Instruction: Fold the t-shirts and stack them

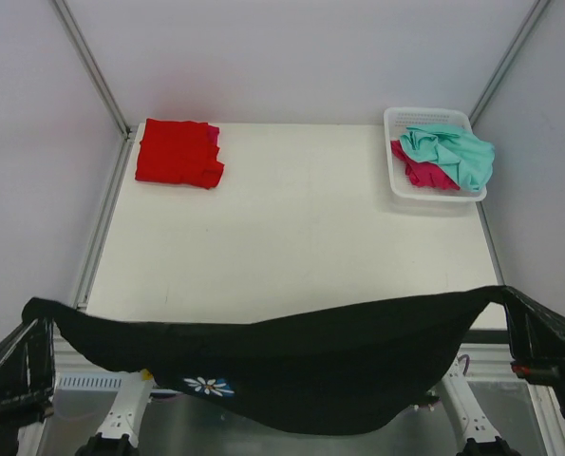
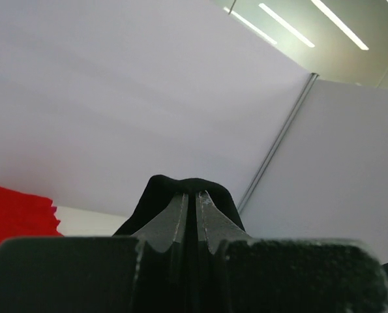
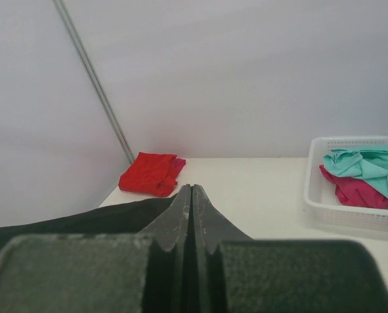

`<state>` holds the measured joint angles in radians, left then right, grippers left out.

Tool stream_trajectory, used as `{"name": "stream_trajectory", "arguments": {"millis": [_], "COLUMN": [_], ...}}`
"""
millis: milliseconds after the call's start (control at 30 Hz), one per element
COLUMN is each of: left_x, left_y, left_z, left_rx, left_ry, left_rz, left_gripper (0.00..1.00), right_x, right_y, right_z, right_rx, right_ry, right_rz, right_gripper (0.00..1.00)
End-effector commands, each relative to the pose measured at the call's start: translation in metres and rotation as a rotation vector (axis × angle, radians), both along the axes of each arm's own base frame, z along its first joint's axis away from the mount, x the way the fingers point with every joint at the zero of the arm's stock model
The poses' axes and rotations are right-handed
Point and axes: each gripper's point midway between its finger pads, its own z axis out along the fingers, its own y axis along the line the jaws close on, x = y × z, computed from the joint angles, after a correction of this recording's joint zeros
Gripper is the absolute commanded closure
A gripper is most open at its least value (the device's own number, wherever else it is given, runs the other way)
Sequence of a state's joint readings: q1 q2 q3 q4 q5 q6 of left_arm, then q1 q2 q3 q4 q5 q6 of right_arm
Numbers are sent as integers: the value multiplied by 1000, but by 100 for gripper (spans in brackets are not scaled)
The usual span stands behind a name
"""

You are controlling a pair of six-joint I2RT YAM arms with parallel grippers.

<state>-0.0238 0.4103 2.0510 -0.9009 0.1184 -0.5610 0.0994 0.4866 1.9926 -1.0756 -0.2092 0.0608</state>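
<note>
A large black t-shirt (image 1: 263,356) with a small white daisy print (image 1: 209,386) hangs stretched between my two grippers above the table's near edge, sagging in the middle. My left gripper (image 1: 37,318) is shut on its left corner, and black cloth (image 2: 187,184) bulges over the closed tips (image 2: 194,194). My right gripper (image 1: 510,296) is shut on the right corner, with cloth (image 3: 83,222) trailing left of the closed tips (image 3: 192,188). A folded red t-shirt (image 1: 178,152) lies at the far left corner, a magenta one (image 1: 213,134) peeking from beneath it. Teal (image 1: 453,152) and magenta (image 1: 420,173) t-shirts lie crumpled in the basket.
A white lattice basket (image 1: 393,119) stands at the table's far right corner. White walls with metal corner posts (image 1: 92,66) close in the cream table (image 1: 301,228) at the back and sides. The arms' bases (image 1: 121,418) are below the hanging shirt.
</note>
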Motion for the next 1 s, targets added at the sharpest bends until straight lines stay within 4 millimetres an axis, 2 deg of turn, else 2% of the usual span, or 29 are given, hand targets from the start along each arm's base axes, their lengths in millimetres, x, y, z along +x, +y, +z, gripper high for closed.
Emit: {"name": "stream_trajectory", "arguments": {"millis": [0, 67, 100, 133, 167, 200, 267, 300, 367, 400, 467, 500, 567, 600, 667, 700, 800, 967], "left_x": [89, 120, 144, 163, 179, 205, 237, 265, 291, 314, 335, 353, 374, 391, 408, 422, 444, 463], "left_y": [3, 3, 3, 2, 2, 1, 0, -1, -4, -6, -8, -8, -11, -12, -14, -15, -18, -24], "left_z": [7, -2, -13, -22, -29, -52, -64, -92, -105, -131, -140, -162, -170, -187, -193, -204, -210, -208], "left_rx": [-15, -10, -7, 2, 4, 11, 19, 26, 31, 36, 32, 31, 38, 40, 48, 51, 60, 84], "left_ry": [143, 209, 259, 300, 329, 397, 420, 498, 505, 566, 558, 616, 619, 667, 673, 704, 714, 712], "left_rz": [38, 42, 42, 41, 39, 39, 38, 31, 14, 5, -4, -5, -21, -26, -39, -44, -53, -63], "left_gripper": [100, 100, 100, 100, 100, 100, 100, 100, 100, 100, 100, 100, 100, 100, 100, 100, 100, 100], "right_x": [68, 86, 97, 117, 129, 139, 165, 176, 197, 208, 224, 229, 245, 251, 265, 268, 280, 303], "right_y": [-9, -11, -13, -13, -14, -16, -16, -16, -14, -11, -9, -7, -5, -3, -1, 1, 5, 14], "right_z": [-5, -14, -22, -42, -47, -55, -75, -82, -96, -102, -109, -110, -112, -117, -121, -122, -128, -147], "right_rx": [-29, -38, -37, -44, -74, -86, -104, -110, -121, -127, -124, -127, -127, -130, -131, -128, -116, -132], "right_ry": [79, 102, 127, 188, 191, 212, 256, 277, 304, 323, 341, 342, 348, 362, 380, 385, 401, 465], "right_rz": [-98, -118, -133, -142, -155, -170, -179, -184, -185, -171, -166, -157, -153, -145, -142, -139, -128, -120], "right_gripper": [99, 99, 99, 99, 99, 99, 99, 99, 99, 99, 99, 99, 99, 99, 99, 99, 99, 99]}}
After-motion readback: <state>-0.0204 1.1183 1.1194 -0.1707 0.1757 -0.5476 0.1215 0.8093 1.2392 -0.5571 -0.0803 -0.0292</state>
